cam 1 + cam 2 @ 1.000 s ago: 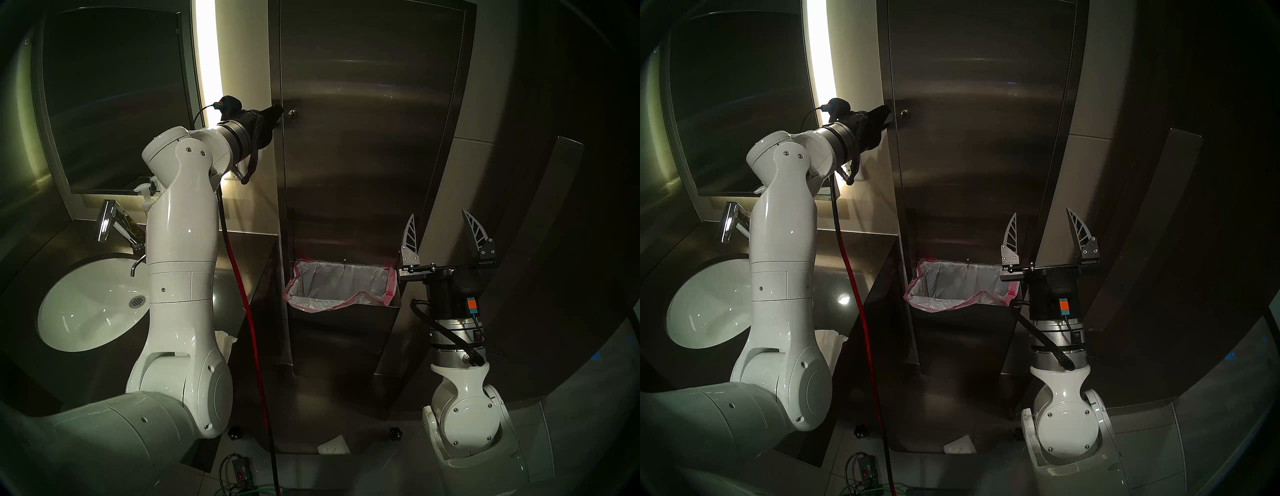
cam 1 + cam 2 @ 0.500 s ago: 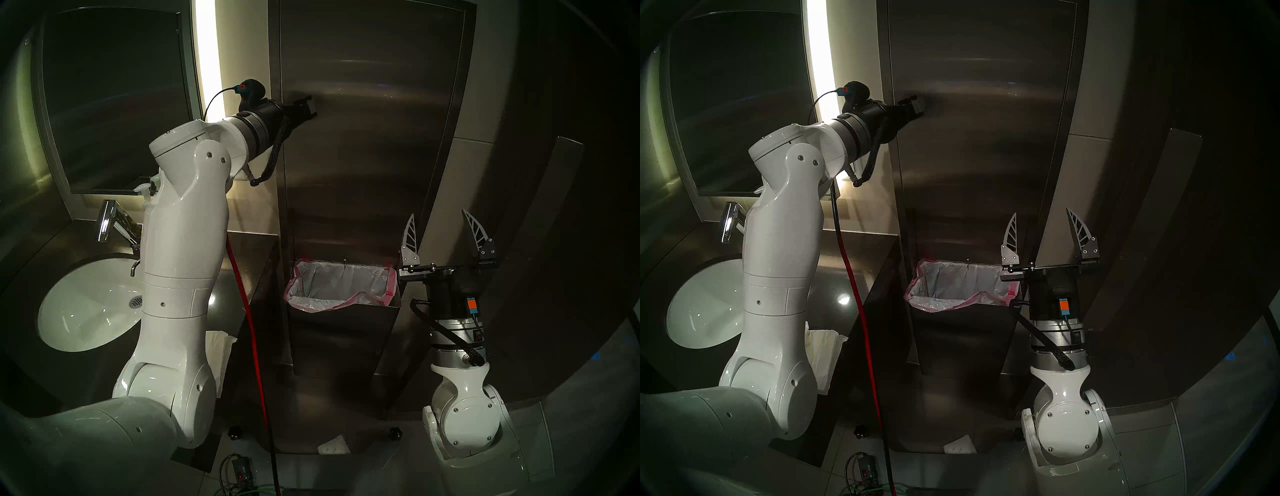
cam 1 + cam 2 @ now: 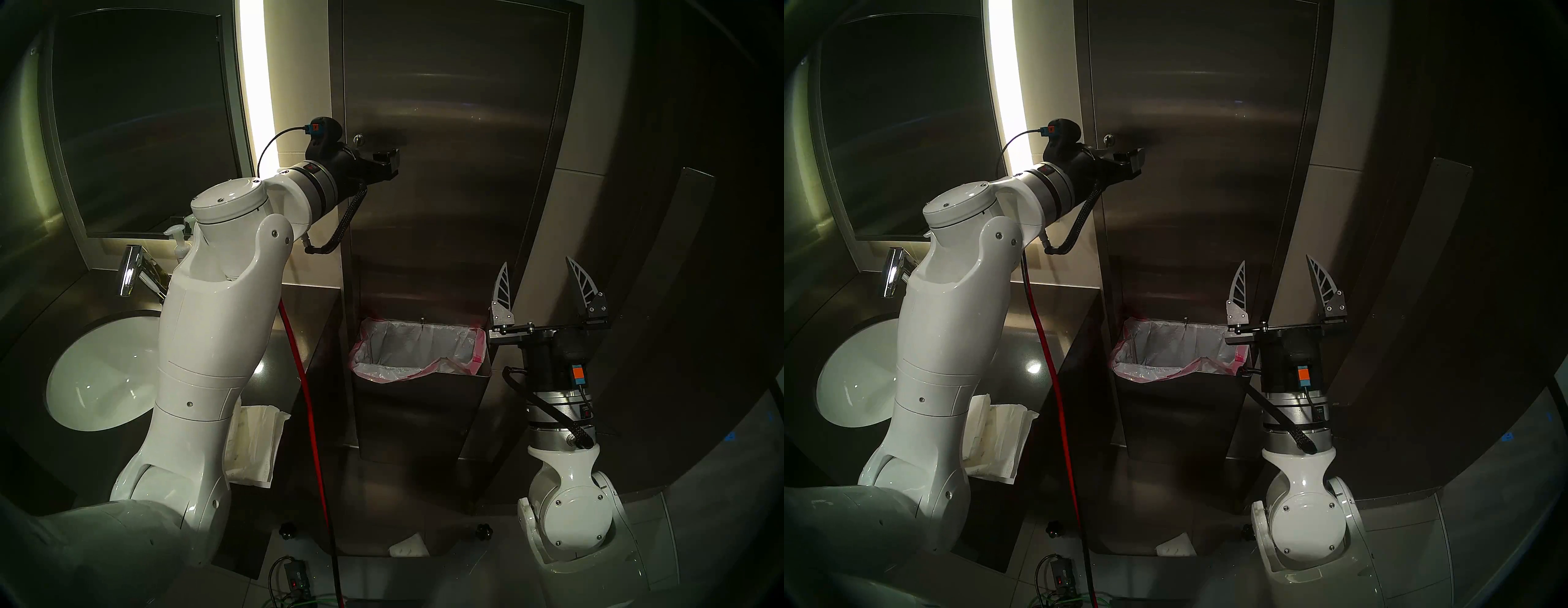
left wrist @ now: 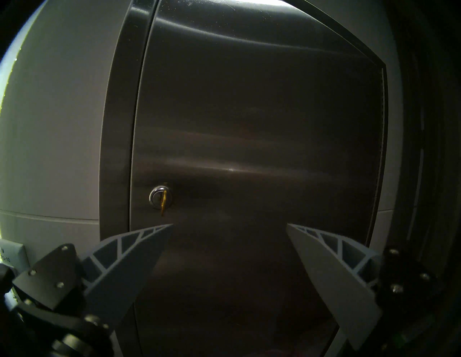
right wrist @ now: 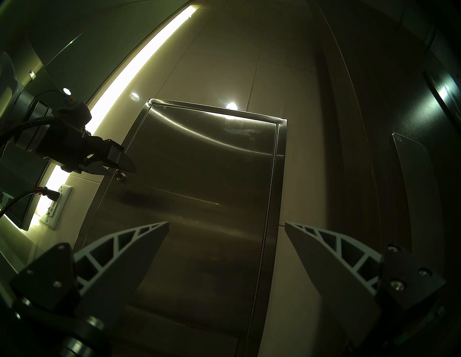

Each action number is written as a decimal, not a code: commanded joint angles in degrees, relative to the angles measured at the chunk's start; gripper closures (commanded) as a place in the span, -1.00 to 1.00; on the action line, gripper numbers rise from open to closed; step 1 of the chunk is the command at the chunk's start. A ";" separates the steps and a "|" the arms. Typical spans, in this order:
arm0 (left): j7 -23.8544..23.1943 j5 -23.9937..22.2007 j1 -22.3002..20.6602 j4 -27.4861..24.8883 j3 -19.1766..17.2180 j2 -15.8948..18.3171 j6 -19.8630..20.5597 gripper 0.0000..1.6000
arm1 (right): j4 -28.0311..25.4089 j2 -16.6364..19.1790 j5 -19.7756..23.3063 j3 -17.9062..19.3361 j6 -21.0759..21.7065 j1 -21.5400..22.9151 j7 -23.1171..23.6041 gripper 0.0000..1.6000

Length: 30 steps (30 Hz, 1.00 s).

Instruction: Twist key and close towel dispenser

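The towel dispenser (image 3: 445, 199) is a tall brushed-steel wall cabinet, and its long door (image 4: 249, 124) lies flush in the frame. A small brass key (image 4: 163, 203) stands edge-on in the round silver lock (image 3: 359, 139) near the door's left edge. My left gripper (image 4: 229, 225) is open and empty. It faces the door just below and to the right of the key, without touching it. My right gripper (image 3: 536, 263) is open and empty, pointing up beside the dispenser's lower right edge.
A pink-lined waste bin (image 3: 418, 352) sits in the dispenser's lower part. A white sink (image 3: 97, 382), faucet (image 3: 129, 271) and dark mirror (image 3: 140, 119) are on the left. Folded paper towels (image 3: 254, 441) lie on the counter. A red cable (image 3: 305, 403) hangs by the counter.
My left gripper, shut at the door's left edge a second ago, has opened. It swung right across the lock and now sits at about the same height. The right arm has not moved.
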 commanded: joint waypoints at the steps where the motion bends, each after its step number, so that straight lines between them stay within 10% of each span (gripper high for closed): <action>1: -0.23 0.54 -1.25 0.37 -0.69 0.56 -1.24 -1.00 | -0.91 -0.02 0.16 0.12 0.13 0.23 -0.04 -1.00; 30: -3.14 1.85 -6.37 5.05 0.28 -0.08 -2.04 -1.00 | -0.89 0.42 0.17 -0.07 0.24 0.28 -0.50 -1.00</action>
